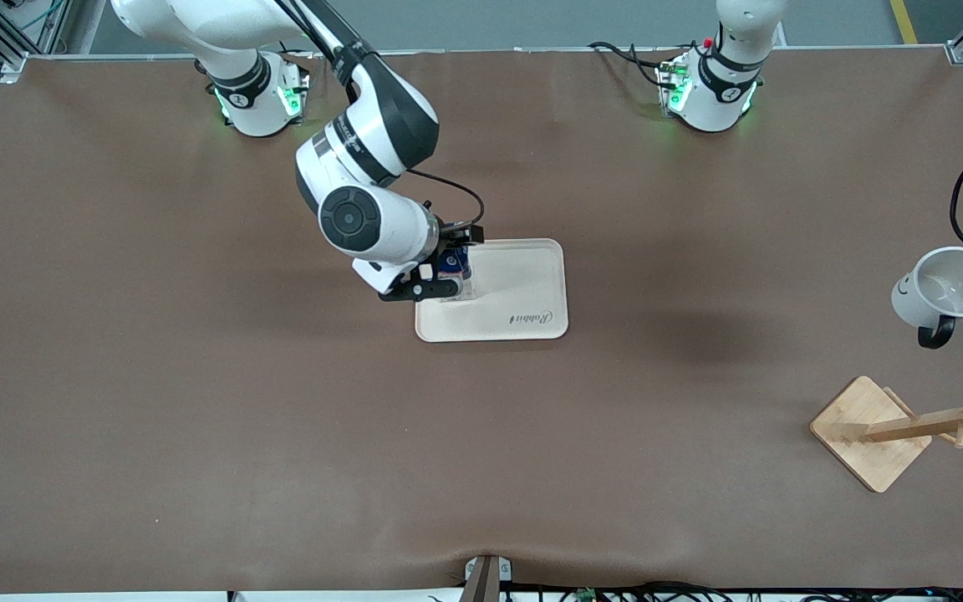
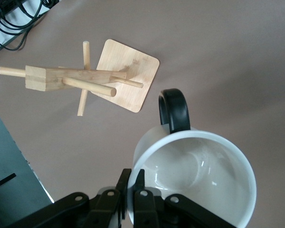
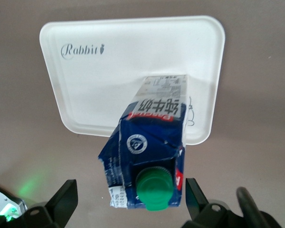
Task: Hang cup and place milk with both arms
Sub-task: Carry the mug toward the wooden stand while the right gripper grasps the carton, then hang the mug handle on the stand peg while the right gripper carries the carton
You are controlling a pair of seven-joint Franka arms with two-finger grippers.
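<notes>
The tray (image 1: 523, 293), cream-coloured with "Rabbit" printed in one corner, is lying near the middle of the table (image 1: 197, 376), and the milk (image 3: 149, 156) is being stood upright in it, close to the edge that faces the right arm's end; nothing else is seen inside it. In the right wrist view the carton's dark blue gabled top and green cap (image 3: 154, 190) are sitting between the two black fingers (image 3: 61, 202), and a clear gap is showing only on the left side, so the right gripper (image 1: 446, 278) is spread wide around the carton and nothing is being gripped. At the left arm's end of the table the cup (image 2: 197, 178) is being carried in the air by the left gripper (image 2: 135, 199), whose fingers are closed tight on the white rim, one pad inside and one outside. The cup's mouth is being shown to the wrist camera, its inside looking empty, and its black handle (image 2: 175, 111) is pointing away from the fingers. The cup is being held over bare table, near the wooden rack (image 1: 908, 426), which is standing nearer the front camera than the cup, with its pegs free.
</notes>
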